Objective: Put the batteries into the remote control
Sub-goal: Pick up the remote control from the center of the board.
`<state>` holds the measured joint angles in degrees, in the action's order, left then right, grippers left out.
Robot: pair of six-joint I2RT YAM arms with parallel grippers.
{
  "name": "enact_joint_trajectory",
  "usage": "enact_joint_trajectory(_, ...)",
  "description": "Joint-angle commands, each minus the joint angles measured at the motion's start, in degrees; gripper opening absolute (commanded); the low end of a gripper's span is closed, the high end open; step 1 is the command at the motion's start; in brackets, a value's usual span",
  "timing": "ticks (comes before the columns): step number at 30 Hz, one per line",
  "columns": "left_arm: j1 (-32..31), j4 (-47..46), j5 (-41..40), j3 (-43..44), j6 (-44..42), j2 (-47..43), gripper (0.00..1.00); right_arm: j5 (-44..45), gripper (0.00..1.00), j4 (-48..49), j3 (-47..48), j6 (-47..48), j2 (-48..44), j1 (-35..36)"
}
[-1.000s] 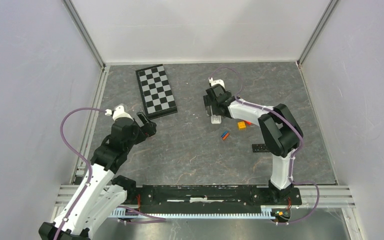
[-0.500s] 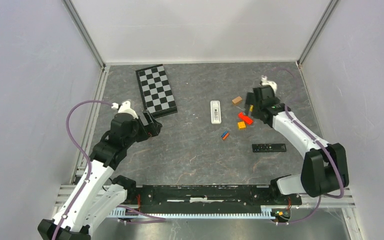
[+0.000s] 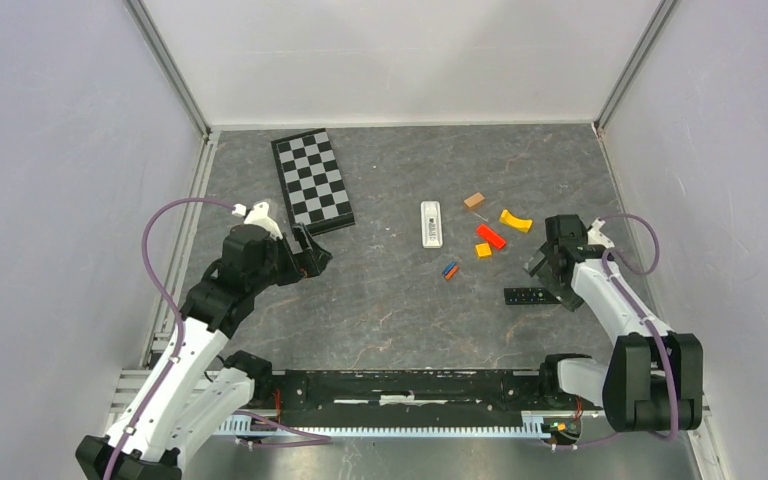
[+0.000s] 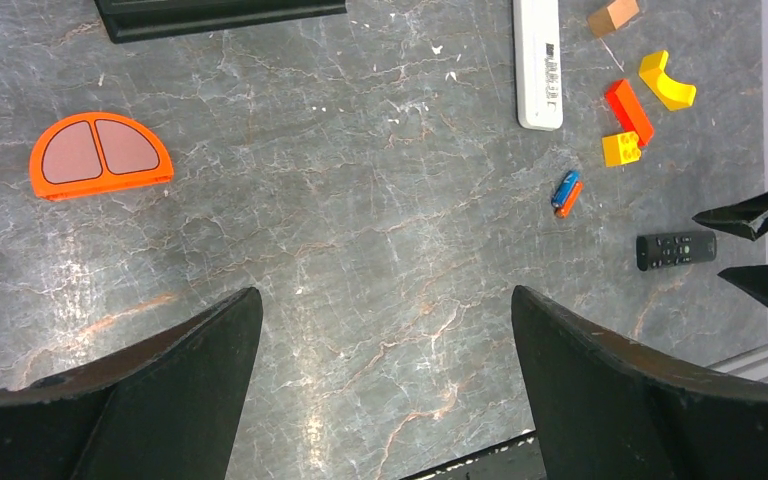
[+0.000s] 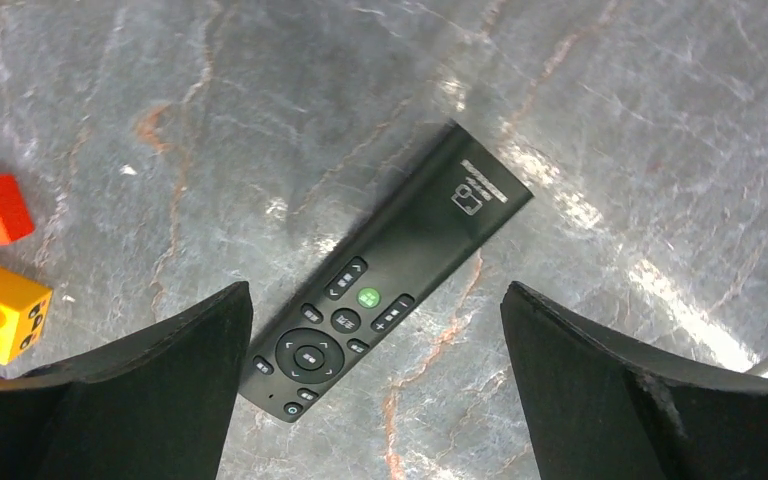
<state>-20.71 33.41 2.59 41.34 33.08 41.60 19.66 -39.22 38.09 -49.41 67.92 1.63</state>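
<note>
Top, left-wrist and right-wrist views of a grey marbled table (image 3: 380,320).

The left gripper (image 3: 316,254) hangs above the table at 5 o'clock of the chessboard (image 3: 312,183), its jaws spread wide and holding nothing. In its wrist view both fingers (image 4: 160,400) frame bare table, with an orange half-disc (image 4: 100,155) at 10 o'clock.

The right gripper (image 3: 550,282) hovers over the black remote (image 3: 520,296), its jaws fully spread and clear of it. The wrist view shows this remote button side up, lying aslant between the fingers (image 5: 110,400) and untouched.

The batteries (image 3: 449,270), one blue and one orange, lie side by side and touching on the open table. They are at 5 o'clock of the white remote (image 3: 431,223), at 10 o'clock of the black remote, and apart from both grippers. The white remote lies flat with a printed label upward.

Toy blocks cluster at 3 o'clock of the white remote: a brown block (image 3: 474,200), a yellow arch (image 3: 515,219), a red block (image 3: 490,236) and a yellow-orange brick (image 3: 483,250), the last nearest the batteries.
</note>
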Motion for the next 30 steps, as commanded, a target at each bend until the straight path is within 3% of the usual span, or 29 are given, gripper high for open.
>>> enact_joint_trajectory(1, 0.1, -1.2, 1.1, 0.9, -2.8, -0.9, 1.0, 2.6, 0.98, -3.7, -0.3, -9.1, 0.4, -1.2)
enact_joint_trajectory(7, 0.2, -1.3, 1.0, 0.8, -2.6, -0.9, 1.0, 0.8, 0.98, 0.6, -2.2, -13.0, 2.8, -1.3)
enact_joint_trajectory(13, 0.2, -1.2, 0.4, 0.7, -2.6, -0.9, 1.0, 1.9, 0.91, 2.1, -2.6, -16.3, 5.7, -1.3)
enact_joint_trajectory(18, 0.1, -1.2, 0.1, 0.7, -2.4, -0.8, 1.0, 1.6, 0.76, 2.7, -2.5, -18.1, 7.8, -1.3)
enact_joint_trajectory(26, 0.1, -1.2, 0.2, 0.5, -2.1, -0.5, 1.0, 0.7, 0.45, 5.0, -4.9, -19.9, 8.6, -1.3)
enact_joint_trajectory(30, 0.2, -3.0, 5.7, 0.0, -2.5, 0.0, 1.0, -0.8, 0.28, 8.6, -7.3, -19.3, 7.3, -1.3)
